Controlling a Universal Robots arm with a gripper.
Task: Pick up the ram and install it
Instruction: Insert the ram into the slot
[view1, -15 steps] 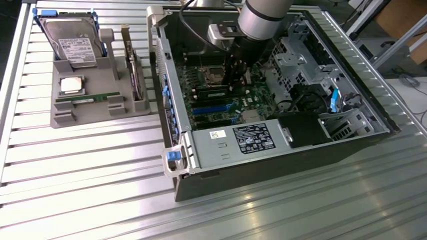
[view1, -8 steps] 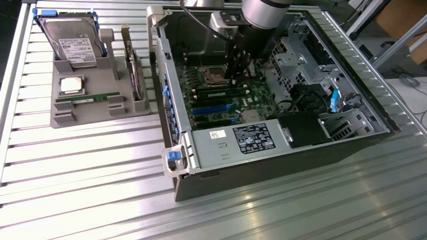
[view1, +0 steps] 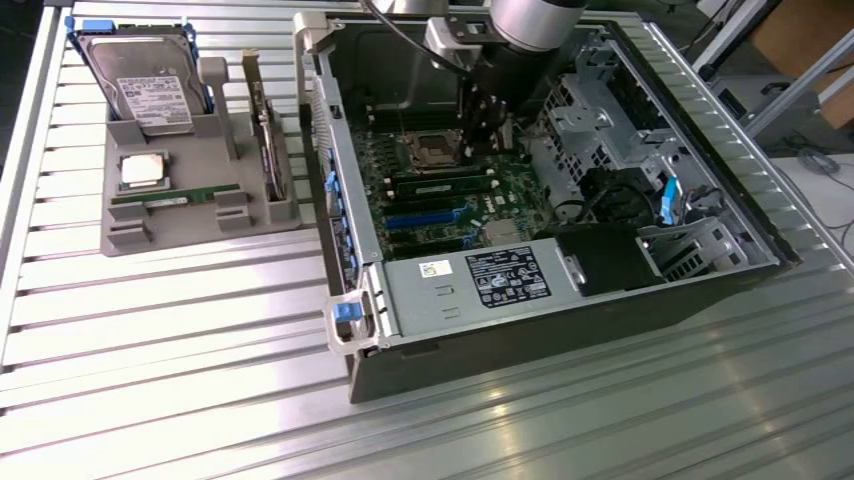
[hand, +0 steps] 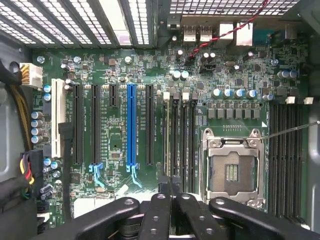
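Observation:
One ram (view1: 441, 187), a green stick with black chips, stands in a slot on the motherboard just in front of the bare processor socket (view1: 434, 150). A second, matching ram (view1: 174, 196) lies on the grey holder (view1: 174, 228) at the exterior view's left. My gripper (view1: 489, 158) hangs inside the open computer case, over the right end of the seated stick. In the wrist view the fingers (hand: 161, 212) are drawn close together with nothing visible between them. The gripper (hand: 173, 194) sits over one end of the ram slots (hand: 181, 145), beside the socket (hand: 232, 167).
The holder also carries a hard drive (view1: 154, 85), a square silver processor (view1: 143, 170) and a card with a bracket (view1: 274, 150). Inside the case, the power supply (view1: 487, 280) lies in front and drive cages (view1: 601, 110) to the right. The case walls (view1: 320, 150) close in the board.

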